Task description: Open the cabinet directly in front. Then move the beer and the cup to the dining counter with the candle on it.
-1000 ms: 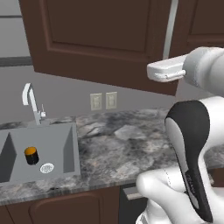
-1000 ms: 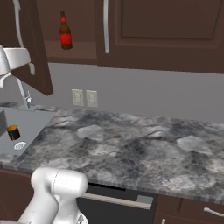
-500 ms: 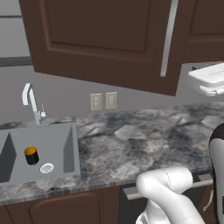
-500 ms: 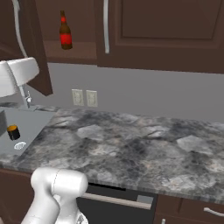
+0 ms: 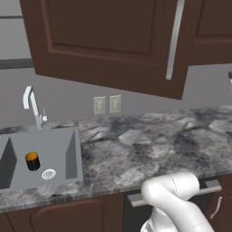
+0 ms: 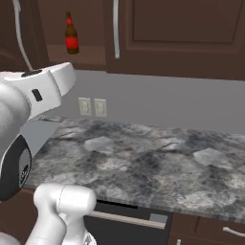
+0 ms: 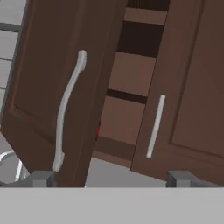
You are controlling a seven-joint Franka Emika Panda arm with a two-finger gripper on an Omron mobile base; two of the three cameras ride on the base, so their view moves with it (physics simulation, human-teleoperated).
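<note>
Marbled worktop (image 5: 149,145) runs across the kitchen, grey wall behind it. Far left in the left base view: a sink (image 5: 68,154) set into the worktop, with a silver tap (image 5: 32,106) at its back edge. A black-and-orange cylinder (image 5: 32,161) stands in the basin, just beside the round drain (image 5: 48,173). To the right of the tap, twin wall sockets (image 5: 108,104). Above, the cabinet (image 5: 113,41) hangs with its left door swung out over the worktop, its silver bar handle (image 5: 174,38) upright near the door's right edge. Right base view: white arm (image 6: 33,95) fills the left side; up and right of it the beer (image 6: 71,34) stands upright on the open cabinet's lower shelf, red label facing out, with the closed door's handle (image 6: 115,28) to its right. Cup not visible from here; the open door hides part of the shelf. Hand view, left to right: open door (image 7: 57,87) angled towards the camera, its handle (image 7: 65,109) curved by the lens; then the gap showing brown shelves (image 7: 131,94); a sliver of red (image 7: 98,130) at the door's inner edge, low in the gap, too small to identify; then the closed right door with its short-looking handle (image 7: 155,127). Gripper (image 7: 109,180) at the bottom edge, fingertips (image 7: 40,179) set wide apart, nothing between them, clear of both doors.
</note>
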